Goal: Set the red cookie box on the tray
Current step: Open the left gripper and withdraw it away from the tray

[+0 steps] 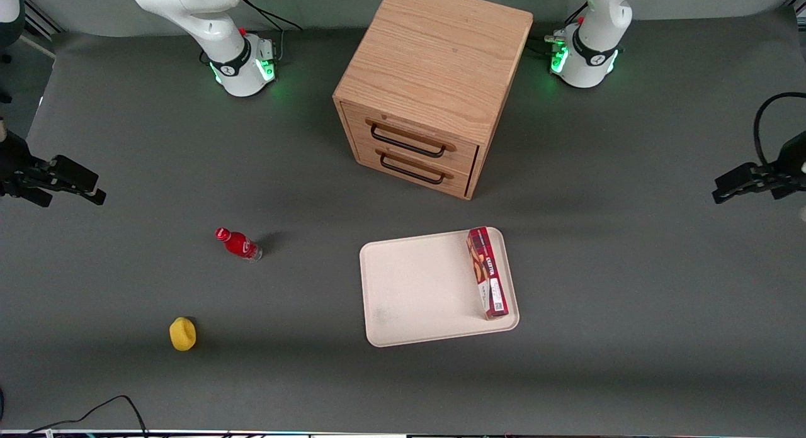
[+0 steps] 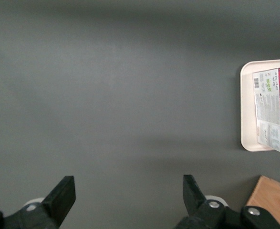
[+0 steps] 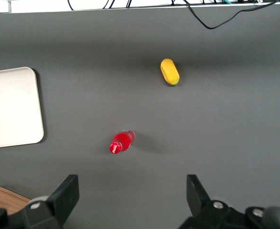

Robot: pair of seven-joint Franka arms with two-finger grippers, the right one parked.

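**Box on tray, gripper clear: task looks complete**

Placement: the red cookie box (image 1: 487, 272) stands on its long narrow side on the cream-white tray (image 1: 415, 287), along the tray edge that faces the working arm's end of the table. Its long axis runs from the tray's drawer-side corner toward the front camera. All of the box appears to sit inside the low rim; no part overhangs in the front view. The left wrist view agrees: box (image 2: 273, 109) resting on the tray (image 2: 247, 109), label patches up.

Tool: the gripper (image 2: 129, 195) hangs high over bare grey mat, well apart from tray and box. Its 2 fingers (image 2: 63, 193) stand wide apart with nothing between them. In the front view the same gripper (image 1: 733, 185) shows at the working arm's end of the table, clear of everything.

Other items, untouched by the task:
- wooden 2-drawer cabinet (image 1: 434, 85), both drawers closed, farther from the front camera than the tray
- small red bottle (image 1: 238, 243), toward the parked arm's end
- yellow object (image 1: 182, 333), nearer the front camera than the bottle; what it is cannot be told

Progress judgement: pick, carry and release read as done. Nothing is left beyond parking the arm, if even that. The box sits close to the rim, but stable on its narrow side, so no correction seems needed.
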